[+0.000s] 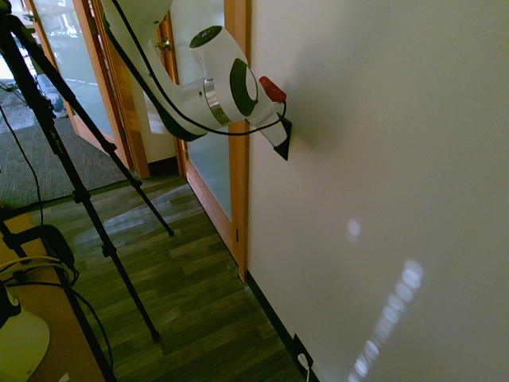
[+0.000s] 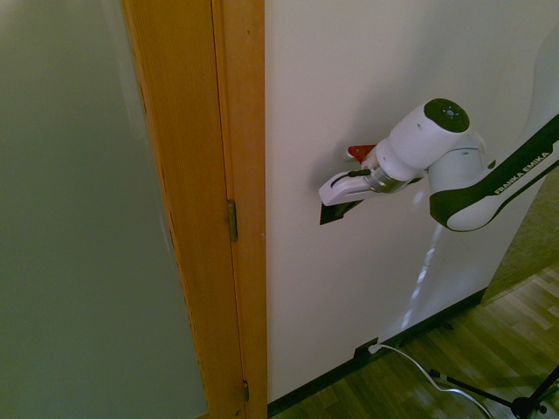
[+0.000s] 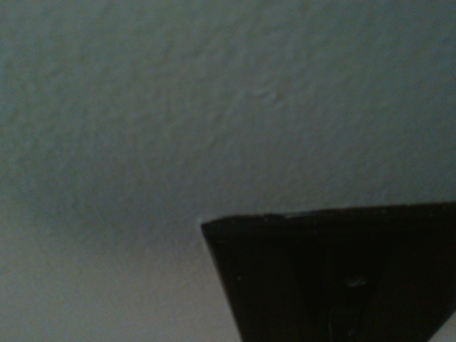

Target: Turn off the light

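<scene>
No lamp shows in any view; the light itself is out of view. Its switch (image 1: 284,148) is a small black plate on the white wall, just right of the wooden door frame. My gripper (image 1: 278,131) is pressed up against the wall over the plate and covers most of it, leaving its right edge showing. From the other side, the switch plate (image 2: 335,213) peeks out under the gripper (image 2: 337,194). The wrist view shows one blurred dark corner of the plate (image 3: 335,278) against the bare wall. My gripper is shut, with nothing seen in it.
A wooden door frame (image 2: 240,175) with frosted glass stands right beside the switch. Low on the wall, a black outlet plate (image 1: 300,350) holds a white plug, and its cable (image 2: 419,367) trails over the wood floor.
</scene>
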You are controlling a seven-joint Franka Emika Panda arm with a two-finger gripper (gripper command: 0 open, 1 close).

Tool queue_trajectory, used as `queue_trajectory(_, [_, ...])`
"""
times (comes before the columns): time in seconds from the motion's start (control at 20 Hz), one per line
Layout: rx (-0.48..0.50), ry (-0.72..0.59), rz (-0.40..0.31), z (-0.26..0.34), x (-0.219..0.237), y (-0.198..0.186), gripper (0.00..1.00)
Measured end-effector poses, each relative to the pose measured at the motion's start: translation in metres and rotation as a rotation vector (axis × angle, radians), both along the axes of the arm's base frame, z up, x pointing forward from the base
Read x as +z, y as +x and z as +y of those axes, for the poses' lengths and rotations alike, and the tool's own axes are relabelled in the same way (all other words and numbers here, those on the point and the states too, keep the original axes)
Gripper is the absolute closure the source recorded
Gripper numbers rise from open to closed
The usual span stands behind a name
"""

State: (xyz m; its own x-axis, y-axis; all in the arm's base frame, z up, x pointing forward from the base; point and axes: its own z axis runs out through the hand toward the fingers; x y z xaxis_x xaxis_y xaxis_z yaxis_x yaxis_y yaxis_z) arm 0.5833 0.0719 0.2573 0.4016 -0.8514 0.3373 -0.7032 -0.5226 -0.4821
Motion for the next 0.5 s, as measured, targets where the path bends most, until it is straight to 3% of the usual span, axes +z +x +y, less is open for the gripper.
queue_trajectory(0.25, [0.109,-0.033,0.13,0.016,-0.041,-0.025,0.0])
queue_trajectory(0.5, [0.156,-0.073,0.184,-0.001,-0.055,-0.049,0.0])
